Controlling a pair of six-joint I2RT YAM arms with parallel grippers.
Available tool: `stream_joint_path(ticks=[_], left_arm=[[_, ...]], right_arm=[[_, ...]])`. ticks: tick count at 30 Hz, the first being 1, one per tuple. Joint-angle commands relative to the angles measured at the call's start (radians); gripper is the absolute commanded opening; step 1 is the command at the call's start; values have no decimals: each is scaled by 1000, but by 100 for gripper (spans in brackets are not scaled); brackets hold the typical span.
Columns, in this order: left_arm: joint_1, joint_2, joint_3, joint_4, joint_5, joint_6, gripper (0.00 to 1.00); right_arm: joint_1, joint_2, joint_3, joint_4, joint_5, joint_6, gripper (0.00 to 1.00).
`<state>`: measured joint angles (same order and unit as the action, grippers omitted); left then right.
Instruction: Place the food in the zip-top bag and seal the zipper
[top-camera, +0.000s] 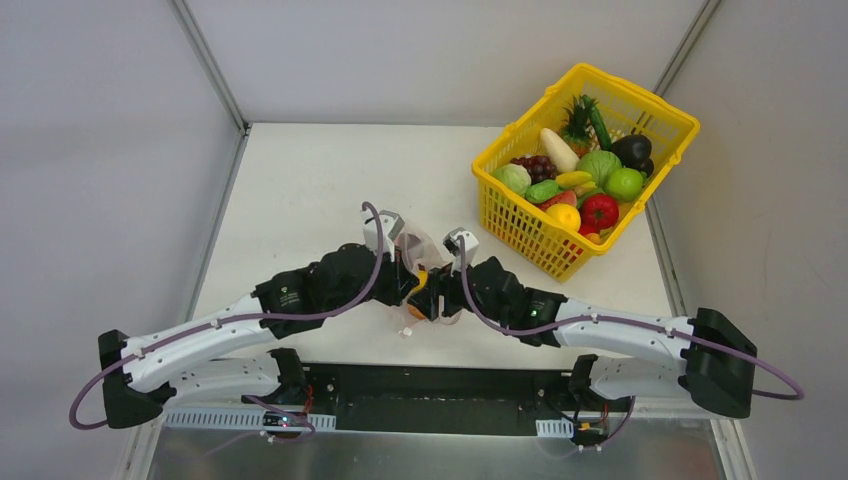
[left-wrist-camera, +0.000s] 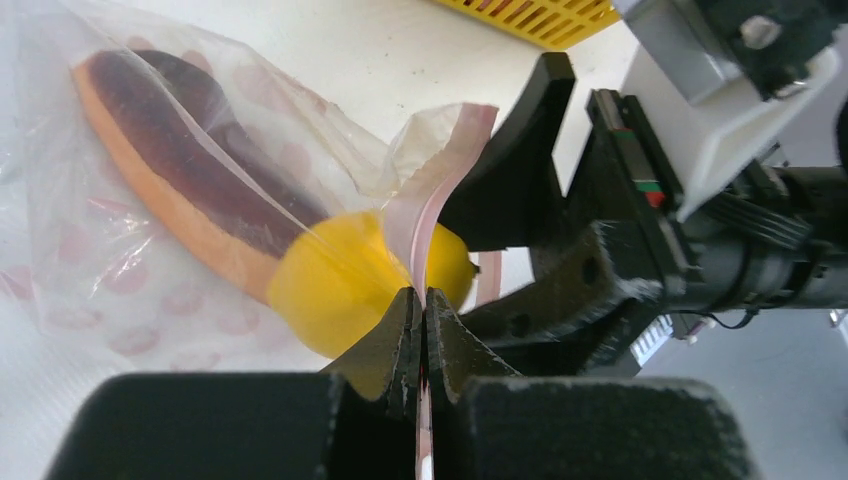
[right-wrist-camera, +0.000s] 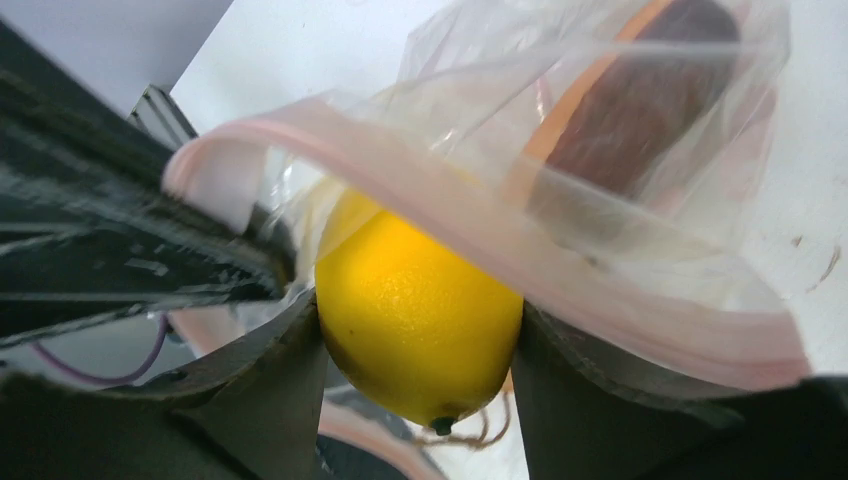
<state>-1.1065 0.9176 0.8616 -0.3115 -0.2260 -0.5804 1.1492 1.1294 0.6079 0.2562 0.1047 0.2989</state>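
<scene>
The clear zip-top bag (top-camera: 425, 248) lies in the middle of the table between both arms. My left gripper (left-wrist-camera: 422, 296) is shut on its pink zipper (left-wrist-camera: 441, 178), holding one edge of the mouth up. My right gripper (right-wrist-camera: 418, 318) is shut on a yellow fruit (right-wrist-camera: 420, 300), a piece of the food, at the bag's mouth and partly under the zipper strip (right-wrist-camera: 600, 290). A long orange piece with a dark brown top (left-wrist-camera: 170, 150) lies inside the bag. In the top view the yellow fruit (top-camera: 421, 282) shows between the two wrists.
A yellow lattice basket (top-camera: 520, 228) stands at the back right, holding several more toy fruits and vegetables, among them a red tomato (top-camera: 599, 211) and a green cabbage (top-camera: 600, 165). Grey walls close the table at the left, back and right.
</scene>
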Motion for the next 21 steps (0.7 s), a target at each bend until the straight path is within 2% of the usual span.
stream_joint_path(ticks=[1,6,11,15,18,21], left_arm=[[-5,-65,20,54,-10,-16,0],[-4,-147,-24,115,-63,-24,0],[-3,-216,-54,173,-132,-25,0],[-1,-248,-56,191,-169,-26,0],[0,-289,-81,214,-199,-37,0],[6,-329,-109,204,-267,-62,0]], right_arm=[[9,46,85,75,57,-93,49],[9,44,127,47,-3,-158,61],[7,42,209,-31,-155,-213,69],[7,51,263,-88,-233,-247,80],[6,33,271,-90,-226,-242,86],[-1,-13,292,-115,-184,-213,86]])
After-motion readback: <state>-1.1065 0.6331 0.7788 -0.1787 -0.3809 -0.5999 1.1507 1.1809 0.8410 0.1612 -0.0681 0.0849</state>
